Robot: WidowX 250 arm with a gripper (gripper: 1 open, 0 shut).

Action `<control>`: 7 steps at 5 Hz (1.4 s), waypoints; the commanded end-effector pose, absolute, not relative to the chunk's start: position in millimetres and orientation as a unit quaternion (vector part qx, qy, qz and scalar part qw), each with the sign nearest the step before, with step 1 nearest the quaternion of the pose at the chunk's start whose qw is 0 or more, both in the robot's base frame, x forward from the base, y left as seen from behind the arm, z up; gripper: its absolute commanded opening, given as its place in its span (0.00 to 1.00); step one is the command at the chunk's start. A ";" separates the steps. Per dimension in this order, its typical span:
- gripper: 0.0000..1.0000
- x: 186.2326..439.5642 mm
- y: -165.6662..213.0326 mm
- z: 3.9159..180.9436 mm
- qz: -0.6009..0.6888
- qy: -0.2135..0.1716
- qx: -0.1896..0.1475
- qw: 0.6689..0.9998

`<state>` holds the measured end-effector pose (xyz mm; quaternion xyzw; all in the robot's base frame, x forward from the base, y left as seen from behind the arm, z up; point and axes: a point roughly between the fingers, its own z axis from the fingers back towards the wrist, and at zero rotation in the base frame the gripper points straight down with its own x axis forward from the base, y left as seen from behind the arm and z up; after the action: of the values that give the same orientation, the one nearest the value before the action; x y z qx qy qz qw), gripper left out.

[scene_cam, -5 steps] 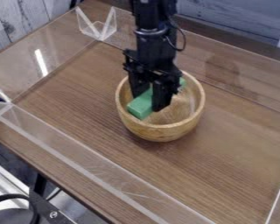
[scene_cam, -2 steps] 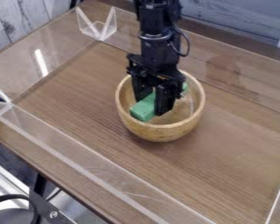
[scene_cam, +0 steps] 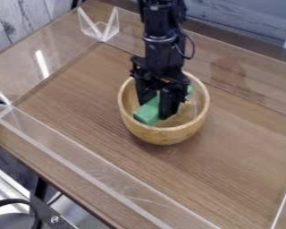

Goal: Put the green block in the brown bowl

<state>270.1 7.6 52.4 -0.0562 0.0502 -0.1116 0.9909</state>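
Green block seen inside brown bowl, beneath black gripper

Inside the brown bowl [scene_cam: 164, 134], at its left side as pictured, the green block [scene_cam: 147, 111] can be seen, lying aslant. From above, the black gripper [scene_cam: 159, 97] is lowered into the bowl, its fingers apart. Whether the block is pinched or merely touched cannot be told, since the fingertips are partly hidden. The bowl is set on a brown wooden table [scene_cam: 79, 112]. A white angular object [scene_cam: 99, 25] is seen near the far edge, and black cables [scene_cam: 26, 213] are looped at the lower left corner.
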 end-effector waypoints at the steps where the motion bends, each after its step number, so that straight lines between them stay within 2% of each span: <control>1: 0.00 282.8 7.3 67.1 -0.116 0.022 -0.050 0.992; 7: 0.00 286.7 5.0 68.8 -0.114 0.024 -0.052 0.992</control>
<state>275.8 5.5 56.4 -0.0568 0.0497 -0.1099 0.9911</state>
